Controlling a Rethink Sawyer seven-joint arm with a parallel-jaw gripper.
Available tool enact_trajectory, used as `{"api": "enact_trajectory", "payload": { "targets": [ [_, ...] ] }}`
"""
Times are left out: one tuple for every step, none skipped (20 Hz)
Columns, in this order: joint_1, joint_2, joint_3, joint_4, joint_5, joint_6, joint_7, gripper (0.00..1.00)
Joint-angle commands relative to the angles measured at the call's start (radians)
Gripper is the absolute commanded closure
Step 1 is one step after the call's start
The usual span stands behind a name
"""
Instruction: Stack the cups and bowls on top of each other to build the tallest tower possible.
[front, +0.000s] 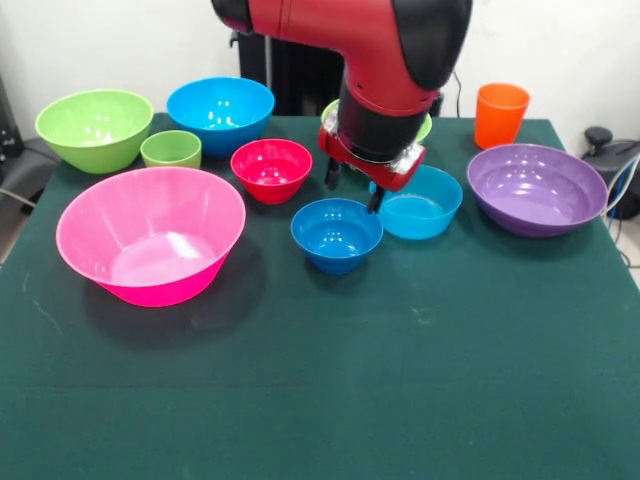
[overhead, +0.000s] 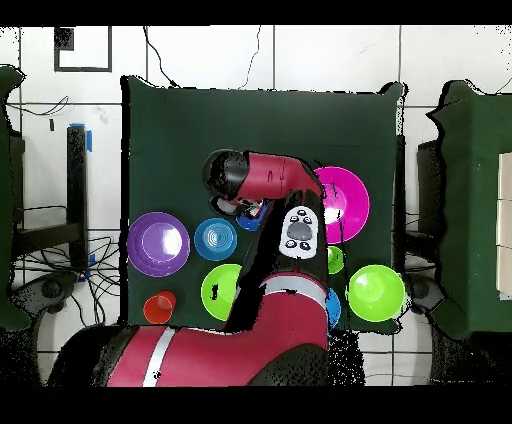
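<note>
My gripper (front: 353, 189) is open and empty. It hangs just above the far rim of the small blue bowl (front: 337, 235), between the small red bowl (front: 271, 168) and the teal bowl (front: 420, 202). The huge pink bowl (front: 150, 235) sits at the left front. The purple bowl (front: 537, 187) is at the right, with the orange cup (front: 500, 113) behind it. A lime-green bowl (front: 95, 128), the short lime-green cup (front: 171, 149) and the large blue bowl (front: 220, 112) stand at the back left. The second lime-green bowl (front: 426, 126) is mostly hidden behind the arm. All stand singly; none is stacked.
The green tablecloth (front: 320, 380) spreads wide in front of the bowls. In the overhead view the arm (overhead: 285, 230) covers the table's middle, hiding the red bowl; the pink bowl (overhead: 345, 200), purple bowl (overhead: 158, 243) and teal bowl (overhead: 215, 238) show beside it.
</note>
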Motion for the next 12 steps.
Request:
{"api": "enact_trajectory", "payload": {
  "targets": [
    [-0.032, 0.02, 0.191, 0.046, -0.123, -0.044, -0.288, 0.0],
    [-0.04, 0.022, 0.196, 0.044, -0.13, -0.043, -0.294, 0.0],
    [-0.048, 0.024, 0.202, 0.041, -0.137, -0.042, -0.301, 0.0],
    [-0.055, 0.026, 0.208, 0.038, -0.144, -0.041, -0.307, 0.0],
    [-0.061, 0.028, 0.215, 0.035, -0.151, -0.037, -0.309, 0.0],
    [-0.068, 0.031, 0.222, 0.025, -0.158, -0.026, -0.315, 0.0],
    [-0.073, 0.03, 0.231, 0.021, -0.168, -0.019, -0.314, 0.0],
    [-0.074, 0.029, 0.236, 0.012, -0.174, -0.004, -0.316, 0.0],
    [-0.076, 0.028, 0.241, 0.004, -0.179, 0.01, -0.319, 0.0],
    [-0.078, 0.029, 0.247, 0.001, -0.184, 0.017, -0.32, 0.0],
    [-0.081, 0.03, 0.252, -0.003, -0.19, 0.024, -0.321, 0.0],
    [-0.084, 0.031, 0.258, -0.006, -0.195, 0.03, -0.322, 0.0]
  ]
}}
